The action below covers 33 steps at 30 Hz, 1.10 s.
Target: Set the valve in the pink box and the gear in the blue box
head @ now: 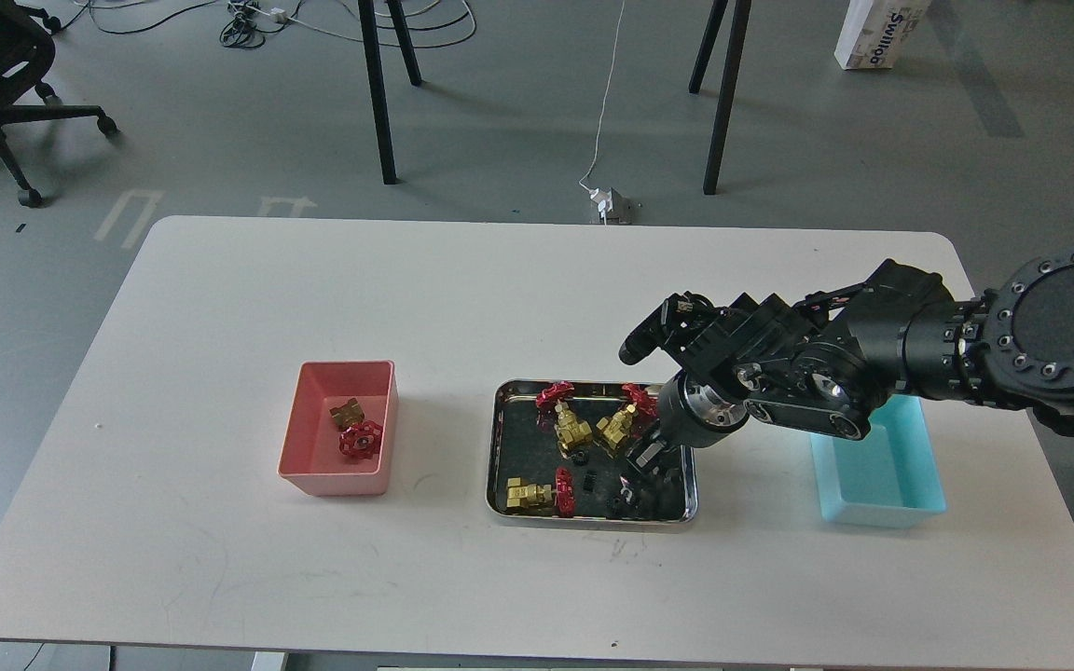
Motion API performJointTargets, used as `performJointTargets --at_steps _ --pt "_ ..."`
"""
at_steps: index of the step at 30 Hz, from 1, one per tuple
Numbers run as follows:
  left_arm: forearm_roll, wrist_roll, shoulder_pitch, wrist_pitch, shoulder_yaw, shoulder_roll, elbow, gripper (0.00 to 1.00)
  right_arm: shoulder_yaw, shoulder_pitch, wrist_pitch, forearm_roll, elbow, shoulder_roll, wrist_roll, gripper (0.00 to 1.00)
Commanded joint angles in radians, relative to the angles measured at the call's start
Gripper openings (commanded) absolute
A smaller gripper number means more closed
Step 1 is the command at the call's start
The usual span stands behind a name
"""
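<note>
The pink box (334, 484) stands left of centre with one valve (356, 431) lying in it. The steel tray (492, 447) in the middle holds three more valves (567, 421) (622, 422) (537, 493) and several tiny black gears (580, 457) (590, 483). My right gripper (638, 468) points down over the tray's right part, just right of the gears. Its fingers are dark against the tray and I cannot tell them apart or see anything held. The blue box (882, 512) stands to the right, partly behind my right arm. My left gripper is out of view.
My thick right arm (873, 373) reaches in from the right edge over the blue box's far end. The white table (220, 578) ends near the bottom of the view. Table legs, cables and a chair are on the floor beyond it.
</note>
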<state>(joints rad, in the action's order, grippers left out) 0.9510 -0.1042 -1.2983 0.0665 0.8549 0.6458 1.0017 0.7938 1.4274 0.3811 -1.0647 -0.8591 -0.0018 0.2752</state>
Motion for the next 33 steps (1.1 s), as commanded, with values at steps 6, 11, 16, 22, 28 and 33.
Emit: performJointTargets --at_steps 6,11,16,22,28,33 --pt "0.0 0.001 0.001 0.001 0.0 -0.002 0.001 0.96 -0.094 0.087 0.005 0.058 -0.122 -0.35 -0.004 0.06" --pt "-0.002 0.001 0.002 0.001 -0.004 -0.002 0.006 0.96 -0.114 0.074 0.005 0.048 -0.257 -0.625 -0.004 0.06" --pt "-0.002 0.003 0.002 0.002 -0.01 -0.003 0.008 0.96 -0.113 -0.008 0.005 0.045 -0.299 -0.782 -0.002 0.06" --pt "-0.002 0.006 0.002 0.002 -0.008 -0.002 0.008 0.96 -0.117 -0.079 -0.016 0.041 -0.279 -0.808 -0.008 0.13" --pt "-0.002 0.005 0.002 0.002 -0.008 0.0 0.008 0.96 -0.174 -0.11 -0.076 0.083 -0.242 -0.782 -0.031 0.64" --pt "-0.002 0.001 0.004 0.001 -0.013 -0.002 0.008 0.96 -0.205 -0.11 -0.068 0.182 -0.251 -0.758 -0.033 0.88"
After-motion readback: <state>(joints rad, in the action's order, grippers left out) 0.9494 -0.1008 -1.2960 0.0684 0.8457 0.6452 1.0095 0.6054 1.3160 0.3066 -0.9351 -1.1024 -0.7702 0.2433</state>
